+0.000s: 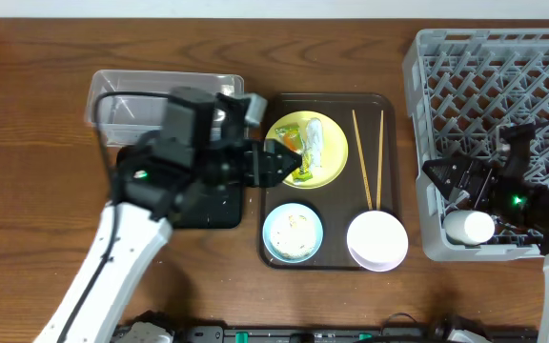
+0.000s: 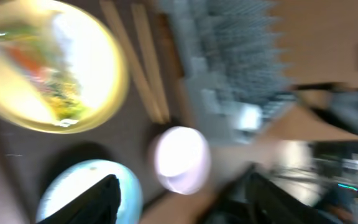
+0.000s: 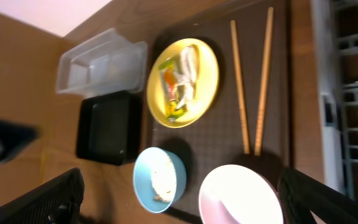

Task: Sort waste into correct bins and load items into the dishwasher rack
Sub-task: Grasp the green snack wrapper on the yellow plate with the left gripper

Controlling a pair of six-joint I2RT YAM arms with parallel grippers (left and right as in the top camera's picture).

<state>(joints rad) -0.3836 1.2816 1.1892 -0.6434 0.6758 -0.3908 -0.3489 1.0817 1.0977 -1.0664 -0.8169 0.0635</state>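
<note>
The yellow plate (image 1: 330, 164) sits on the brown serving tray and holds the snack wrapper (image 1: 296, 158) and the white scrap (image 1: 315, 141). My left gripper (image 1: 287, 162) is open and empty over the plate's left edge. Its wrist view is blurred and shows the plate (image 2: 98, 93), the blue bowl (image 2: 73, 186) and the pinkish-white bowl (image 2: 180, 158). The blue bowl (image 1: 292, 232) holds rice scraps. The pinkish-white bowl (image 1: 377, 238) and the chopsticks (image 1: 362, 157) lie on the tray. My right gripper (image 1: 451, 181) is open and empty over the grey rack (image 1: 494, 76). A white cup (image 1: 469, 227) lies in the rack's front left corner.
The brown serving tray (image 1: 332, 205) lies between the bins and the rack. The clear tub (image 1: 132, 100) stands at the back left, with the black tray (image 1: 213, 210) in front of it, partly under my left arm. Both also show in the right wrist view: the tub (image 3: 98, 62) and the black tray (image 3: 107, 127).
</note>
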